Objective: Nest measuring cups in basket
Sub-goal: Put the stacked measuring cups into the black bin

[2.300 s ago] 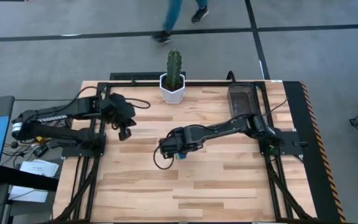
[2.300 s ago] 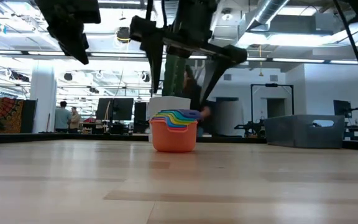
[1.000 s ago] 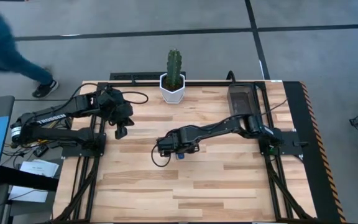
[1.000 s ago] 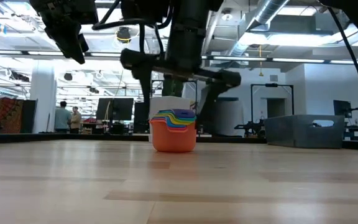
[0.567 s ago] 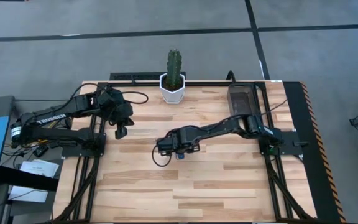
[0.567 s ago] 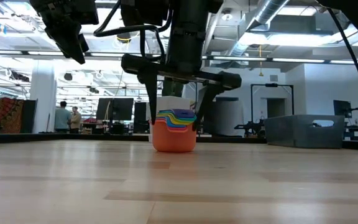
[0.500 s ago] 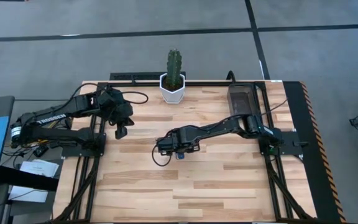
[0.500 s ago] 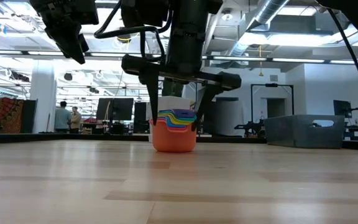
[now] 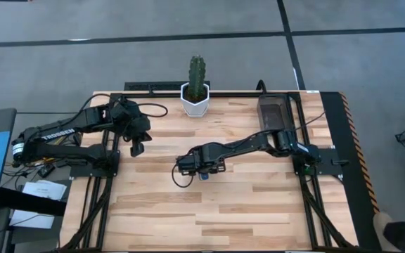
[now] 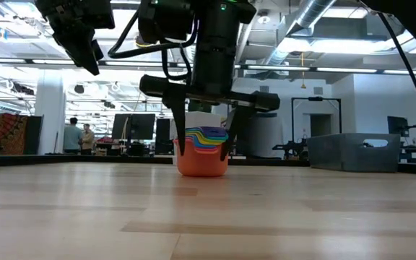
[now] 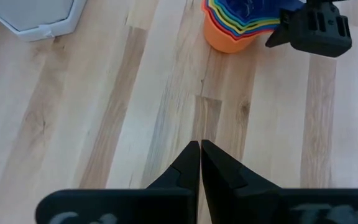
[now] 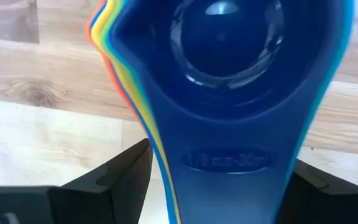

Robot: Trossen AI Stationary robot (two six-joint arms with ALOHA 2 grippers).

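Observation:
The measuring cups stand nested in one stack on the table's middle, orange outermost and dark blue innermost, and also show in the left wrist view. My right gripper points straight down over them, open, one finger on each side of the stacked handles. It covers most of the stack from above. The basket, a dark grey bin, stands at the table's far right. My left gripper hangs shut above the table's left part. My right gripper comes from above with its fingers across the stacked flat handles, one on each long side. The tips stand right at the handles' edges. I cannot tell whether they touch. The stack rests upright on the table.
A white hexagonal pot with a cactus stands at the far edge, behind the stack. Bare wood lies all around the stack and toward the near edge. The basket is well off to the right of the cups.
My right gripper's fingers have come down a little along the sides of the stack and have drawn closer together, still apart. The stack of cups has stayed where it was.

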